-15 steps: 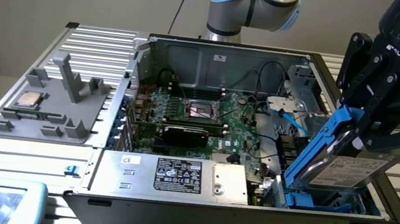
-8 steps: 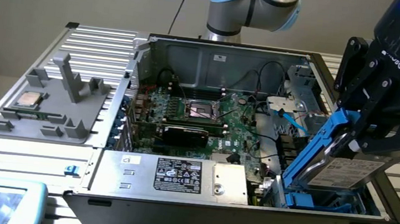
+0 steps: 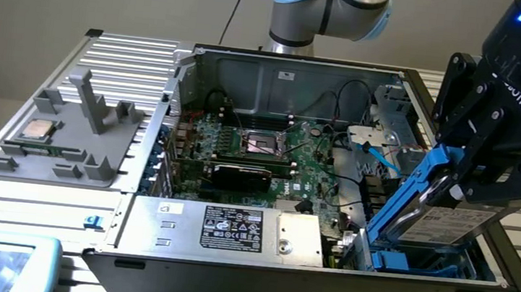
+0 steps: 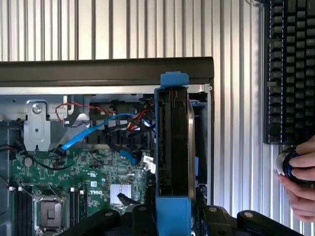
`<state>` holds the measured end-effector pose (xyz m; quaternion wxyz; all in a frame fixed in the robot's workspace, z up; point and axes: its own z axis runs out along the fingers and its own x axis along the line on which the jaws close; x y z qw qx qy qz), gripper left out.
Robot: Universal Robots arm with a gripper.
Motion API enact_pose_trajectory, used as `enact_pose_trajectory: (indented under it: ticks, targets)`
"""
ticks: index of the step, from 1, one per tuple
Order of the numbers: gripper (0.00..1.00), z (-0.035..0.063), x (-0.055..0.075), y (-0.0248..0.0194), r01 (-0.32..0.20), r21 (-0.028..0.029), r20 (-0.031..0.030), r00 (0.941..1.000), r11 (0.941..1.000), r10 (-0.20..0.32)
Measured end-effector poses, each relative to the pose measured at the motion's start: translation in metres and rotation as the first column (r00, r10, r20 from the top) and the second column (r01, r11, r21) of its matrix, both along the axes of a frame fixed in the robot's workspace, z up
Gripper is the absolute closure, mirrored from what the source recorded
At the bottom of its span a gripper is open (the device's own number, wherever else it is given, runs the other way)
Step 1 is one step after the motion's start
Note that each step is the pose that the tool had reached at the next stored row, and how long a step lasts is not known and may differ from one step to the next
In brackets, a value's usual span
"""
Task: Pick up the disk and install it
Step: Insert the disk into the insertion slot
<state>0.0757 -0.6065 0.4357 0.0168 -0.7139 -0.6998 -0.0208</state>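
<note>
The disk (image 3: 444,223) is a grey drive with a white label in a bright blue carrier. My gripper (image 3: 462,183) is shut on its upper end. It hangs nearly upright over the open computer case (image 3: 323,287), at the exterior view's right. Its lower end reaches down to the blue drive bay (image 3: 427,264) in the case's front right corner. The wrist view shows the disk (image 4: 173,142) edge-on between my black fingers (image 4: 224,216), running along the case's side wall beside the motherboard (image 4: 74,182).
Inside the case are the motherboard (image 3: 270,147), blue cables (image 3: 387,158) and a silver box with a black label (image 3: 232,232). A grey fixture (image 3: 66,147) holding a small silver chip stands at the exterior view's left. A keyboard (image 4: 290,69) and a person's hand (image 4: 302,187) lie beside the case.
</note>
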Motion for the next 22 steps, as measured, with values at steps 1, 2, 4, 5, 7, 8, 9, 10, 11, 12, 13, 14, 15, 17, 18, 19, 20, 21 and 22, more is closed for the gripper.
enact_pose_trajectory:
  ticks: [1,2,4,5,7,8,9,10,11,12,13,14,15,17,18,19,20,21,22]
  targets:
    - [0.63,-0.0003,0.000,0.0000,0.000,0.0001,0.0000,1.0000,1.0000,0.000]
    - [0.63,-0.0005,0.000,-0.0001,0.000,0.0002,0.0000,1.0000,1.0000,0.000]
    - [0.63,-0.0009,0.000,-0.0001,0.000,0.0002,0.0000,1.0000,1.0000,0.000]
    - [0.63,-0.0009,0.000,-0.0001,0.000,0.0002,0.0000,1.0000,1.0000,0.000]
    - [0.63,-0.0009,0.000,-0.0001,0.000,0.0002,0.0000,1.0000,1.0000,0.000]
    - [0.63,-0.0009,0.000,-0.0001,0.000,0.0002,0.0000,1.0000,1.0000,0.000]
    - [0.63,-0.0009,0.000,-0.0001,0.000,0.0002,0.0000,1.0000,1.0000,0.000]
    - [0.63,-0.0009,0.000,-0.0001,0.000,0.0002,0.0000,1.0000,1.0000,0.000]
    - [0.63,-0.0009,0.000,-0.0001,0.000,0.0002,0.0001,1.0000,1.0000,0.000]
    - [0.63,-0.0009,0.000,-0.0001,0.000,0.0002,0.0000,1.0000,1.0000,0.000]
    - [0.63,-0.0011,0.000,0.0000,0.000,0.0002,0.0000,1.0000,1.0000,0.000]
    - [0.63,-0.0015,0.000,0.0000,0.000,0.0004,0.0001,1.0000,1.0000,0.000]
    - [0.63,-0.0019,0.000,-0.0001,0.000,0.0003,0.0000,1.0000,1.0000,0.000]
    - [0.63,-0.0040,0.000,-0.0001,0.000,0.0003,0.0001,1.0000,1.0000,0.000]
    - [0.63,-0.0051,0.000,-0.0001,0.000,0.0002,0.0000,1.0000,1.0000,0.000]
    - [0.63,-0.0064,0.000,-0.0001,0.000,0.0002,0.0000,1.0000,1.0000,0.000]
    - [0.63,-0.0079,0.000,0.0000,0.000,0.0003,0.0000,1.0000,1.0000,0.000]
    - [0.63,-0.0094,0.000,0.0000,0.000,0.0003,0.0000,1.0000,1.0000,0.000]
    - [0.63,-0.0111,0.000,-0.0001,0.000,0.0003,0.0000,1.0000,1.0000,0.000]
